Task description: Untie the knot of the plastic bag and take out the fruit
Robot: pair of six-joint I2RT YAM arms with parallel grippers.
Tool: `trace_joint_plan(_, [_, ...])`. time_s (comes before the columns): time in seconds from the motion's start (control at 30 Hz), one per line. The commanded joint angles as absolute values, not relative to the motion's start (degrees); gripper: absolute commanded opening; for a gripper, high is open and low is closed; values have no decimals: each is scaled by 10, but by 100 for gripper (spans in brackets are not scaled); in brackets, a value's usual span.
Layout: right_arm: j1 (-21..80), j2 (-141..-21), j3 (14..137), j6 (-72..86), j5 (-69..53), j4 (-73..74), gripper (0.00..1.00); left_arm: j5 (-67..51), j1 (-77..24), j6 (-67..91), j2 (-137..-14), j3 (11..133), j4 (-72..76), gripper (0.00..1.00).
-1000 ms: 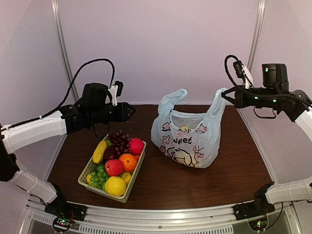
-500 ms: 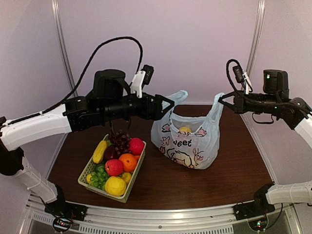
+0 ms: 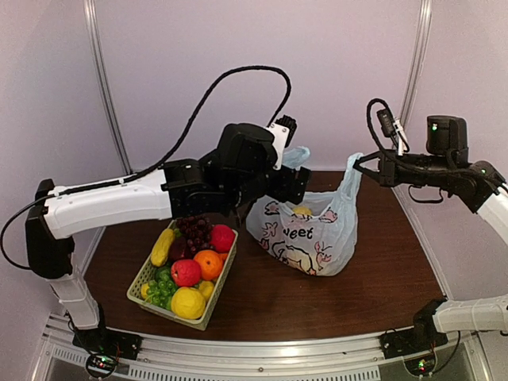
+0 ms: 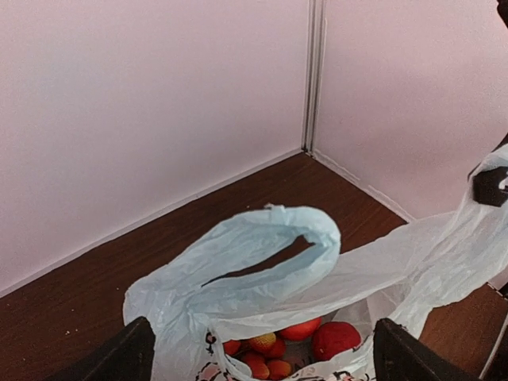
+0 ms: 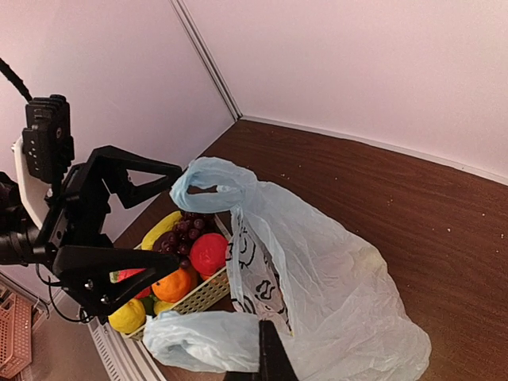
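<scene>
The left gripper (image 3: 295, 184), which a second ago hung half-closed behind the basket (image 3: 208, 305), has swung right across the table (image 3: 381, 278) and now hovers at the mouth of the plastic bag (image 3: 309, 234), its jaws spread wide and holding nothing. The right gripper (image 3: 361, 163) remains clamped on one handle of the bag, pulling the film up and out to the right as it did before, and the bag sits on the same spot at the middle of the table. Its loose handle (image 4: 270, 238) arches free on the left side, apart from the held one, so the mouth gapes. Red and orange fruit (image 4: 333, 337) lies at the bottom, with one yellow piece showing through the open mouth from above. The basket, piled with grapes, an orange, apples and yellow pieces, rests unmoved at the front left. The table is dark brown wood with a metal rail along its near edge, enclosed by plain pale pink walls (image 3: 333, 71) joined by slim metal uprights.
</scene>
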State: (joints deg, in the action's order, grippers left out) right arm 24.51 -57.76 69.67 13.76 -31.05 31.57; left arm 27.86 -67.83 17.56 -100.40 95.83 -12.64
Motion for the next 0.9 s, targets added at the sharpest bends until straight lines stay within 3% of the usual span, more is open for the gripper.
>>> trace_joint_plan(0.0, [248, -570, 684, 143, -320, 303, 0, 359, -679, 145, -1034, 1011, -135, 98])
trace_joint_plan(0.3, [249, -558, 659, 159, -321, 287, 0, 431, -679, 91, -1103, 1103, -140, 97])
trace_joint_plan(0.63, [250, -559, 658, 159, -322, 291, 0, 292, -678, 48, -1150, 1127, -110, 97])
trace_joint_plan(0.87, [250, -560, 654, 162, -324, 287, 0, 353, -674, 37, -1181, 1154, -114, 97])
